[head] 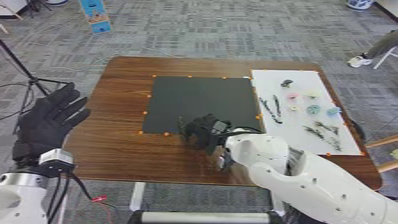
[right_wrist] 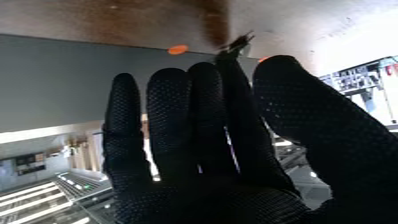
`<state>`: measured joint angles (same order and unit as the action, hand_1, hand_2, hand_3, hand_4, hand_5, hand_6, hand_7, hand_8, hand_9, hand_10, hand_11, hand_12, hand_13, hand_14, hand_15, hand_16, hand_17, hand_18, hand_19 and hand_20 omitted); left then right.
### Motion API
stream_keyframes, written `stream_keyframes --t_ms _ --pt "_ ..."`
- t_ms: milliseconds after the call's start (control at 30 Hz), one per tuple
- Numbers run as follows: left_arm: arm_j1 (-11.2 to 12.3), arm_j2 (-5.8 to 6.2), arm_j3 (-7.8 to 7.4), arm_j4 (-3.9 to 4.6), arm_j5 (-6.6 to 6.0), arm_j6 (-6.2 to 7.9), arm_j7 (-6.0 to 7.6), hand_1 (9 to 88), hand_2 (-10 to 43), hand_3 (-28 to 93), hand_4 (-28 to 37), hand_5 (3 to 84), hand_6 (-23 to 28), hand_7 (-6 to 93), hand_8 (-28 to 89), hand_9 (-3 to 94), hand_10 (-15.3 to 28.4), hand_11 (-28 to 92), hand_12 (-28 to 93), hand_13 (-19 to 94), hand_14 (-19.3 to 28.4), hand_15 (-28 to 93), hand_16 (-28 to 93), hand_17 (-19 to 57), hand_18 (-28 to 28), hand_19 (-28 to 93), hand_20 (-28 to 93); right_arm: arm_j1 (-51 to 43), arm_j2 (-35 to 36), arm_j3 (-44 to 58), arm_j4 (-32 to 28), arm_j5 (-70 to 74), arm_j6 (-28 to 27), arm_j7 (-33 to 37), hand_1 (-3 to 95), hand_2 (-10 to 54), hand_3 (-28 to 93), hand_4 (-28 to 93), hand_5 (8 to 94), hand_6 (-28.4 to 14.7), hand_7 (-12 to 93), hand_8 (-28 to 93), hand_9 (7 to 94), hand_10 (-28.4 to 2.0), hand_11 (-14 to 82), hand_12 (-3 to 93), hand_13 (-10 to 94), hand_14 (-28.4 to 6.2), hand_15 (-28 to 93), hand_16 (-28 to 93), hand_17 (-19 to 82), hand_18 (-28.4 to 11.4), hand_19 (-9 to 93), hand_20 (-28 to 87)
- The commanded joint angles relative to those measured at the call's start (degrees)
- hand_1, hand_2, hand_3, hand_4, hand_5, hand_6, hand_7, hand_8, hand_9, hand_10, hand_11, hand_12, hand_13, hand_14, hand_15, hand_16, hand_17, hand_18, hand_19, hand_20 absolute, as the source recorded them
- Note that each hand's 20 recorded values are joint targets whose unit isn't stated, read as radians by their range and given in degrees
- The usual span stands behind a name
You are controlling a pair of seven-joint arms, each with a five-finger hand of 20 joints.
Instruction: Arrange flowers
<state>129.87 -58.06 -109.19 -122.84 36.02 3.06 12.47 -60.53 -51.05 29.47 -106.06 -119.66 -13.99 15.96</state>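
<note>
A: ok so what's your right hand [head: 209, 131] doing over there?

B: From the head view it's at the near edge of your black mat [head: 200, 102]. The wrist view has its fingers pretty much straight and side by side, thumb near them. There's a dark sprig [right_wrist: 240, 43] poking out past the fingertips, close to the thumb side. Can't tell how firmly you've got hold of it, tbh.

A: And your left hand [head: 55, 117]?

B: Wide open, fingers spread and nothing in it. It's off to the left of the mat, well apart from it.

A: Where's the rest of your flower stuff?

B: On the white sheet [head: 306, 142], right of the mat. The dark stems [head: 276, 111] are the nearest to the mat. The pink flower [head: 293, 96], teal flower [head: 314, 108] and blue flower [head: 333, 111] are farther right, and so are the green sprigs [head: 314, 132]. All of that's apart from your right hand.
</note>
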Motion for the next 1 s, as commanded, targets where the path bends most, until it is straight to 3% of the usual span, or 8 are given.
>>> stream_keyframes --t_ms 33,567,1000 --pt "0.4 -0.13 -0.01 -0.40 -0.22 -0.24 0.39 25.0 -9.5 69 -28.3 32.9 3.2 22.5 -11 26.0 10.6 23 18 23 12.1 31 3 -8.5 20.5 44 13 1.0 -2.6 -1.1 1.6 -0.9 -1.1 0.8 33.9 -3.9 93 -11 47.3 -4.1 22 -12 41.9 -14.3 50.8 56.9 41 -14.7 74 42 14 -21.1 65 33" --pt "-0.6 0.20 0.96 0.16 -0.27 -0.48 0.11 24.8 -9.5 69 -28.3 33.0 3.2 22.4 -11 26.0 10.6 23 18 23 12.2 31 2 -8.5 20.5 44 13 6.6 -8.9 -4.7 8.4 -2.1 2.2 4.0 32.6 -2.8 93 -10 47.0 -4.3 22 -11 41.6 -14.5 51.5 56.5 41 -14.9 75 42 14 -21.1 65 33" --pt "0.3 -0.14 0.86 -0.19 -0.21 -0.52 0.06 24.8 -9.5 70 -28.3 33.2 3.2 22.5 -11 26.2 10.6 23 18 23 12.1 31 3 -8.5 20.4 44 13 7.7 -9.1 -5.4 10.6 -2.9 1.5 5.6 32.6 -3.0 93 -9 47.3 -4.4 22 -11 41.7 -14.3 51.3 56.7 41 -15.0 75 42 14 -21.1 65 33"
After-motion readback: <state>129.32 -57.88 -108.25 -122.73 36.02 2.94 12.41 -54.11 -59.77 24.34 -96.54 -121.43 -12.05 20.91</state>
